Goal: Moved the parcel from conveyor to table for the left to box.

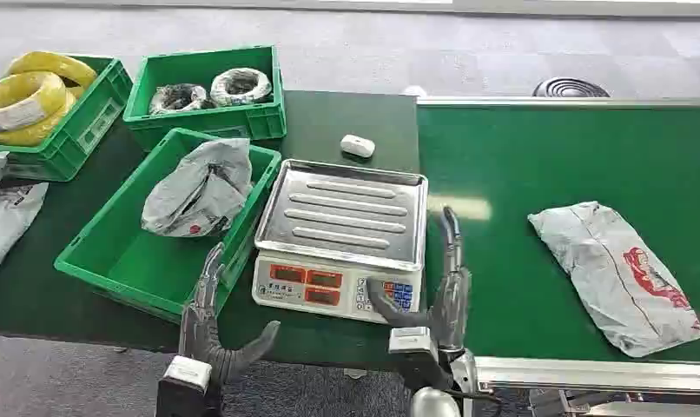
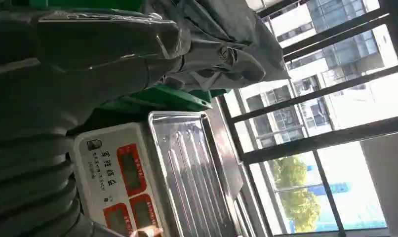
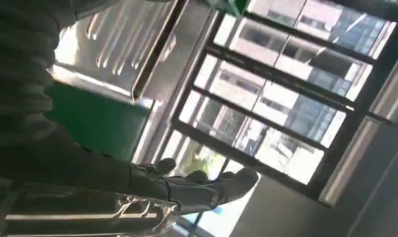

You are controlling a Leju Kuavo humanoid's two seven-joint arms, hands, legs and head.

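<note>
Parcel (image 1: 620,276) is lying flat on the green conveyor belt (image 1: 520,165), well right of the scale (image 1: 340,239), while left hand (image 1: 214,326) and right hand (image 1: 433,300) are hovering spread, holding nothing.

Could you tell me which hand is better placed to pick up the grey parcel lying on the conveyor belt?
The right hand. It hangs open at the belt's near left edge, on the same side as the parcel. The left hand sits left of the scale, by the green crate.
</note>
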